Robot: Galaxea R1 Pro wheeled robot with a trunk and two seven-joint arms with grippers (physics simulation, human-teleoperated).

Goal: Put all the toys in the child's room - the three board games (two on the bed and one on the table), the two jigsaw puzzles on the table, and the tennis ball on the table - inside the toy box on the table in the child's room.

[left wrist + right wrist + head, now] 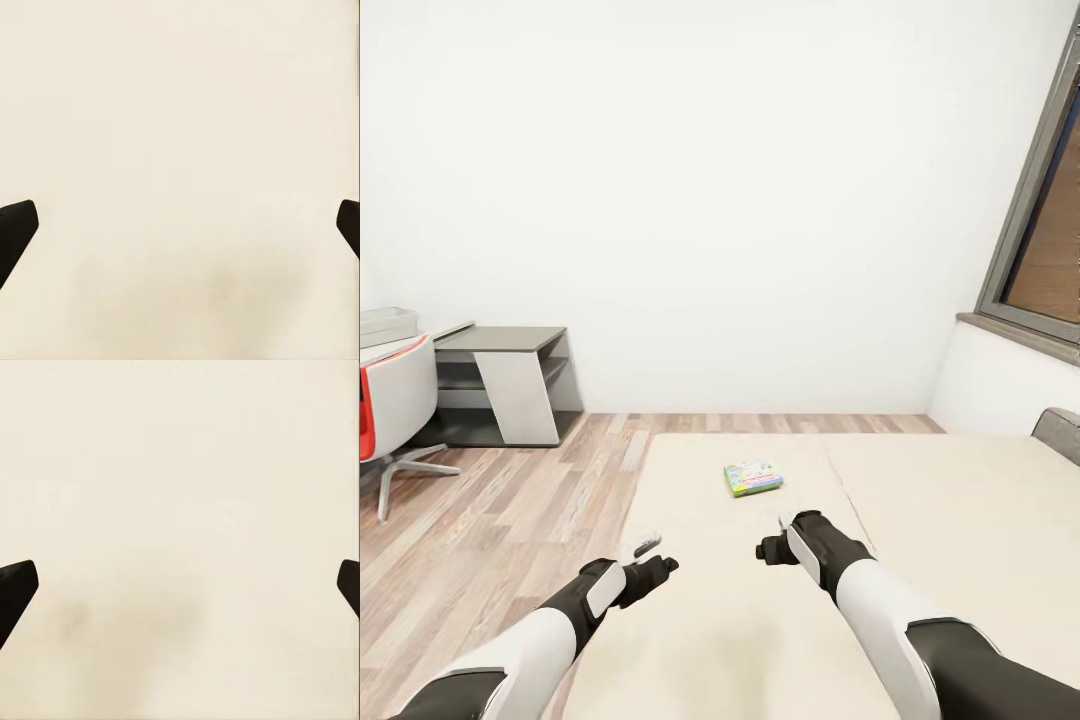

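One board game [753, 477], a small flat box with a green edge and a pale blue and pink top, lies on the cream mattress of the bed [710, 640]. My left gripper [653, 562] hovers over the mattress, short of the box and to its left. My right gripper [775, 541] is just short of the box, slightly to its right. In both wrist views the dark fingertips [16, 229] [16, 589] stand wide apart over bare mattress, so both are open and hold nothing. The toy box [385, 325], a light-grey tray, sits on the table [450, 332] at the far left.
A red and white swivel chair [395, 400] stands in front of the table. The dark-grey side cabinet [510, 385] is against the white back wall. Wood plank floor [490, 520] lies between the bed and the table. A window [1050, 240] is at the right.
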